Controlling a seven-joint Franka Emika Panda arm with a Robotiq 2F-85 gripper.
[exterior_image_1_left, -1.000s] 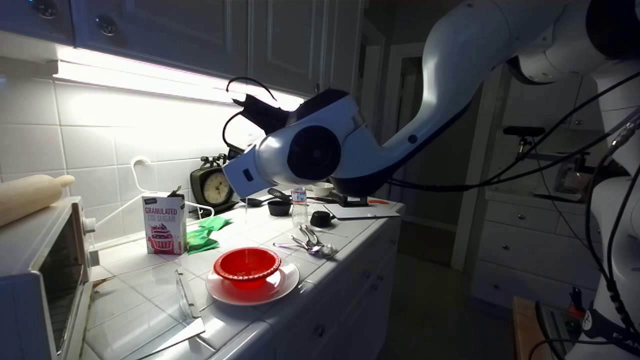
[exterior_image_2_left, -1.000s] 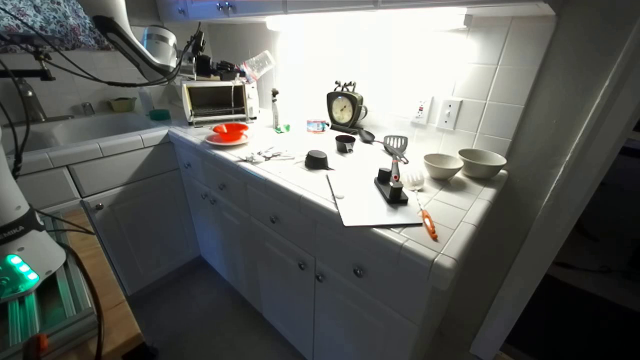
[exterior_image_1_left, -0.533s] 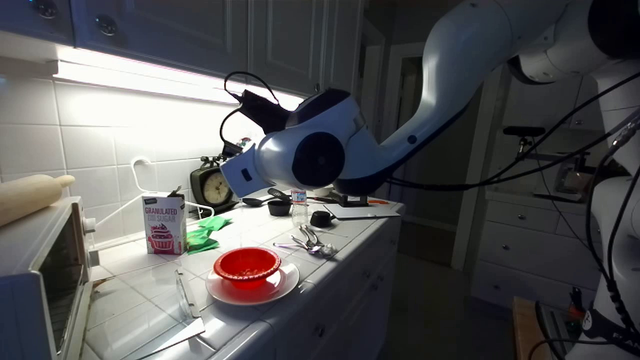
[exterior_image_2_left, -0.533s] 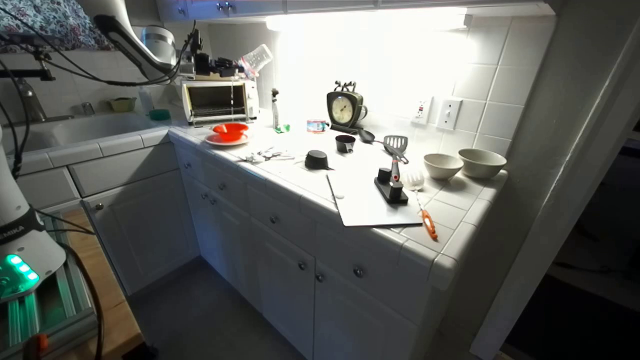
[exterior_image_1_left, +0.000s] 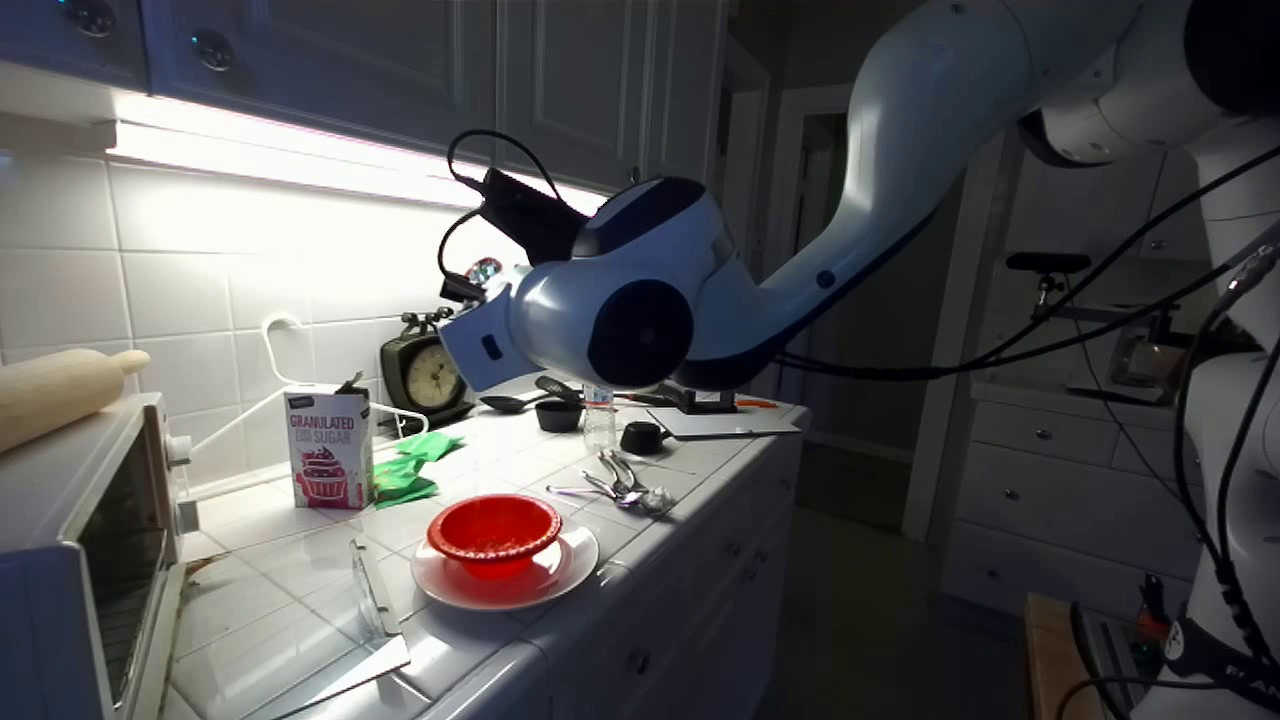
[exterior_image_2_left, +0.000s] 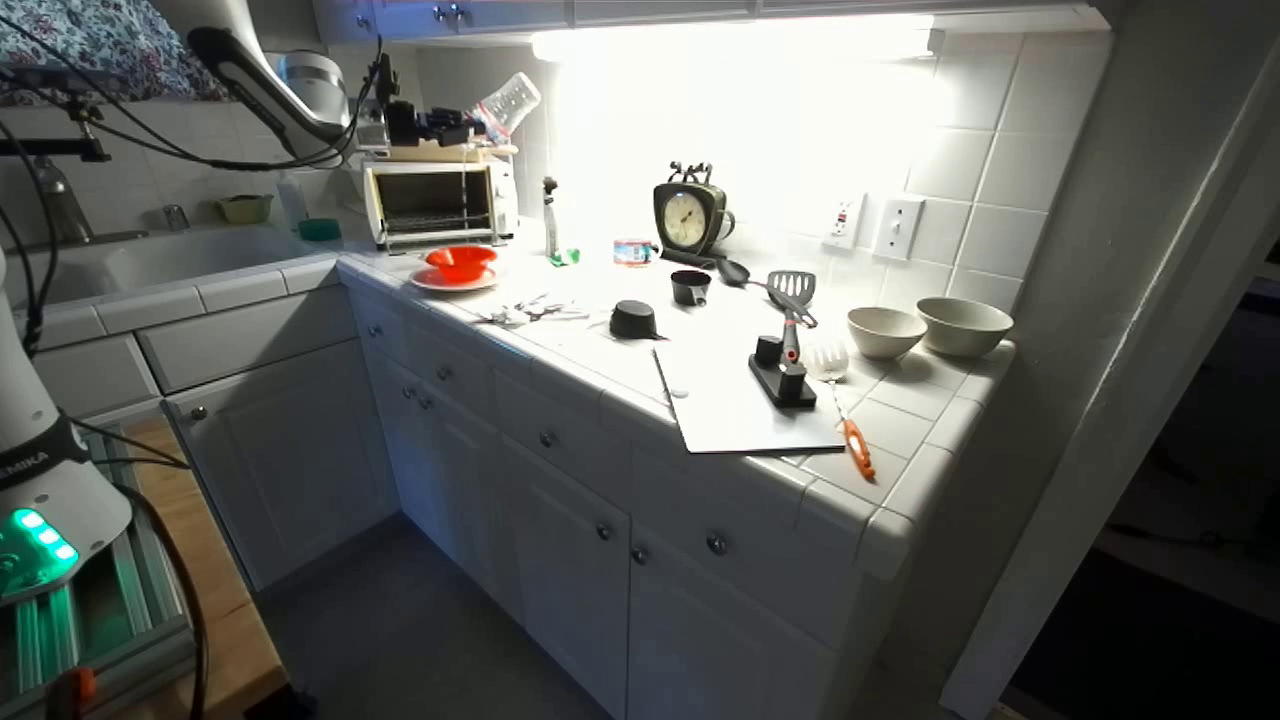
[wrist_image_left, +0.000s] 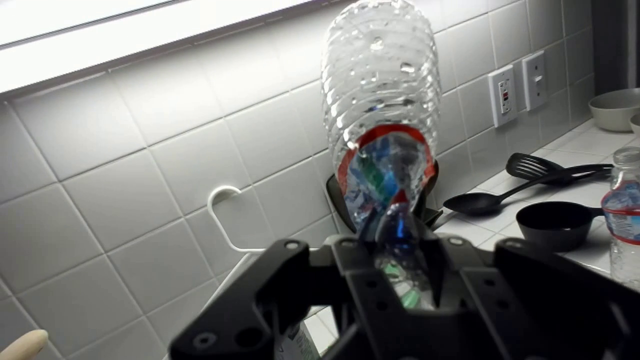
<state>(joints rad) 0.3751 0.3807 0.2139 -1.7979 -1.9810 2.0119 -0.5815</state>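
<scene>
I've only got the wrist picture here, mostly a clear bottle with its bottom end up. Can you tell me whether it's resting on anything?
Observer: It isn't; in an exterior view the bottle is held up in mid-air.
Visitor: Oh! And is there any dish near the arm that my picture misses?
Observer: Yes, a red bowl standing on a white plate.
Visitor: Last thing: what's the pale tip at my lower left corner?
Observer: It looks like the end of a rolling pin, which lies on top of a toaster oven.
</scene>
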